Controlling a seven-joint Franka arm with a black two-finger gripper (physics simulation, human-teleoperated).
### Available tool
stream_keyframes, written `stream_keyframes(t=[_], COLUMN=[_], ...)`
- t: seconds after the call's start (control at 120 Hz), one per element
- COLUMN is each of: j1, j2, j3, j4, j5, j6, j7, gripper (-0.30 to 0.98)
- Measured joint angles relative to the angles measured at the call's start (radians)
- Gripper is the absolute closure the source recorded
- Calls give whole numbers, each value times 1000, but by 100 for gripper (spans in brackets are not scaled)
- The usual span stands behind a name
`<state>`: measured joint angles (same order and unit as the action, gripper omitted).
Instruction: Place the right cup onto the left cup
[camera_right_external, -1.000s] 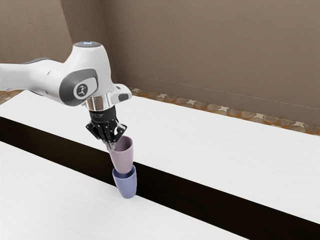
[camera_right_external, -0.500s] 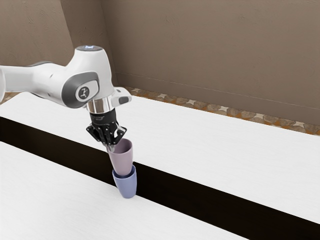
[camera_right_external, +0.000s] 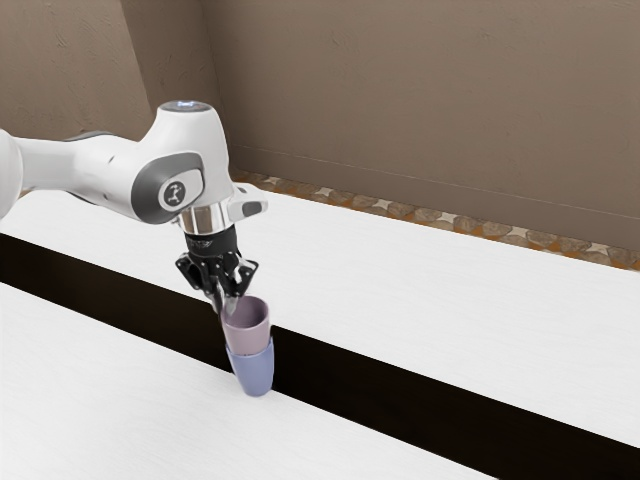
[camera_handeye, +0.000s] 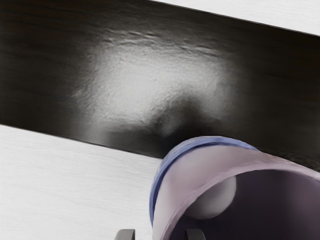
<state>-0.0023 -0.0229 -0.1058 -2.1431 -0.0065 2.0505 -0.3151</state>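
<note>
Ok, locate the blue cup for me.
The blue cup stands left of the exterior view's center, by the dark strip, with the pink cup partly inside it.

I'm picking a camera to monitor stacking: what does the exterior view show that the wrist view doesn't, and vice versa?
The exterior view adds: the arm, brown wall, patterned floor and the blue cup down to its base.

The wrist view adds: a pale round patch inside the mauve cup and a bright sheen on the dark strip.

Both share: the mauve cup set into the blue one, the end effector open at the mauve rim, the dark strip and the white table.
</note>
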Motion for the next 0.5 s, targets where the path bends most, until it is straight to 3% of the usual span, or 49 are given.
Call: stream_keyframes(t=[0.1,0.208,0.5], j1=[1,2,-5], j2=[-6,-19,-40], j3=[0,0,-26], j4=[1,35,312], j5=[-4,-6,-11], j6=[1,-12,-256], j7=[2,7,24], gripper=[36,23,7])
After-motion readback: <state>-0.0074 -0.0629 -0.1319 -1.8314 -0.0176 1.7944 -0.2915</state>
